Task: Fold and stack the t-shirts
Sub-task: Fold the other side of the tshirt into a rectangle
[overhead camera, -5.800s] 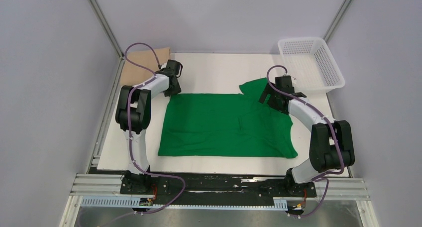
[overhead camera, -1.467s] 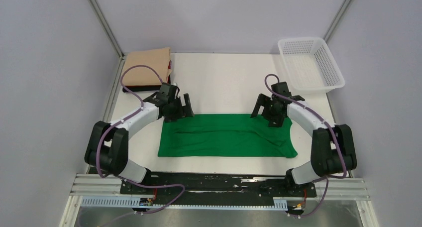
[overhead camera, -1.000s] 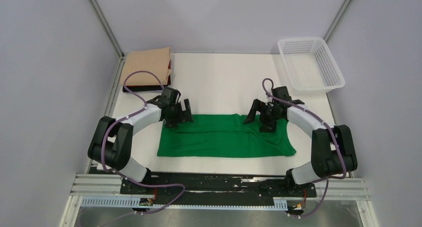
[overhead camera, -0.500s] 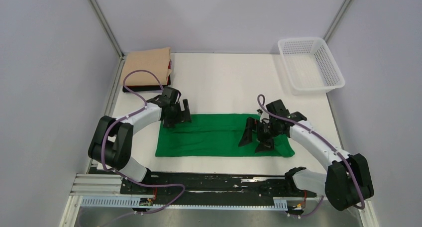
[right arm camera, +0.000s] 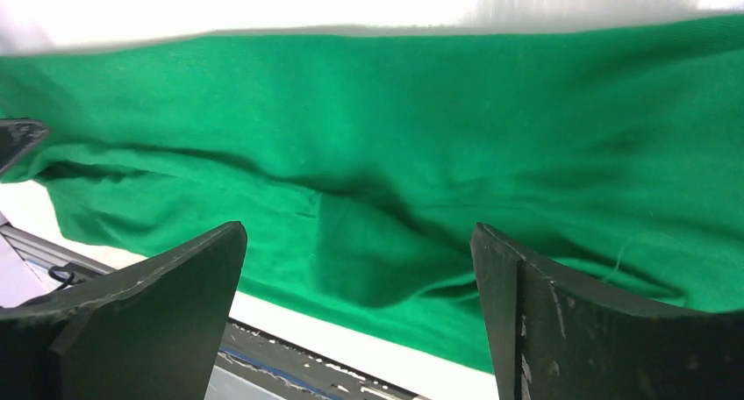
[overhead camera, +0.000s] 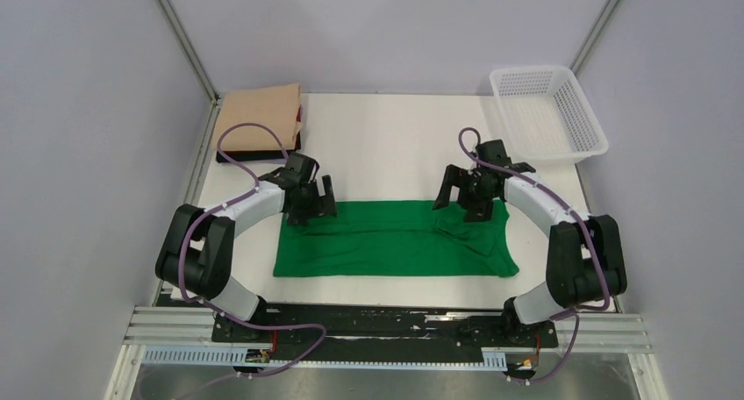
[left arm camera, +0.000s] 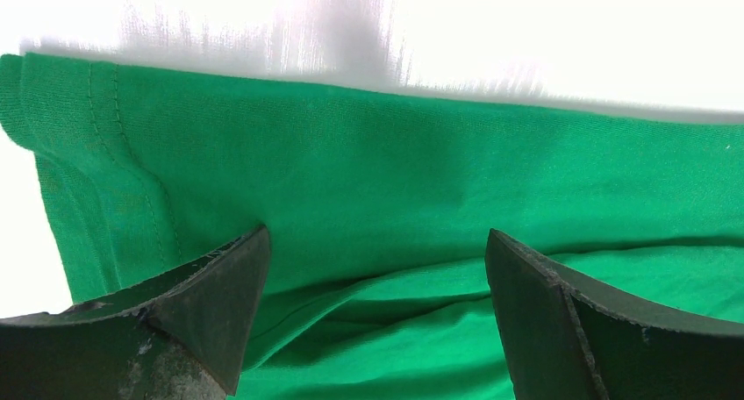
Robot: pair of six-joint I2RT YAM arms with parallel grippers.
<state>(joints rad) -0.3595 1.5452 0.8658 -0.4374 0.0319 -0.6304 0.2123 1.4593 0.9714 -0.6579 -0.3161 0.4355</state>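
The bright green t-shirt (overhead camera: 386, 242) lies folded into a long strip across the near part of the white table (overhead camera: 395, 137), with a wrinkle near its right end. My left gripper (overhead camera: 318, 204) hovers open over the strip's far left corner, holding nothing. At the far edge toward the right end, my right gripper (overhead camera: 461, 200) is also open and empty. In the left wrist view, green cloth (left arm camera: 377, 154) lies under the left gripper (left arm camera: 377, 238). The right wrist view shows rumpled green cloth (right arm camera: 395, 110) below the right gripper (right arm camera: 360, 229). A folded tan t-shirt (overhead camera: 259, 115) rests on a dark one (overhead camera: 241, 158) at the back left.
A white mesh basket (overhead camera: 548, 110) sits at the back right corner. Metal rails run along the table's near edge (overhead camera: 386, 317) by the arm bases. Grey walls close in on three sides.
The shirt went from spread flat to a folded strip. In the last half second my right gripper swung back from over the near right part to the far edge, leaving a wrinkle. The left gripper had already opened and moved toward the near edge.
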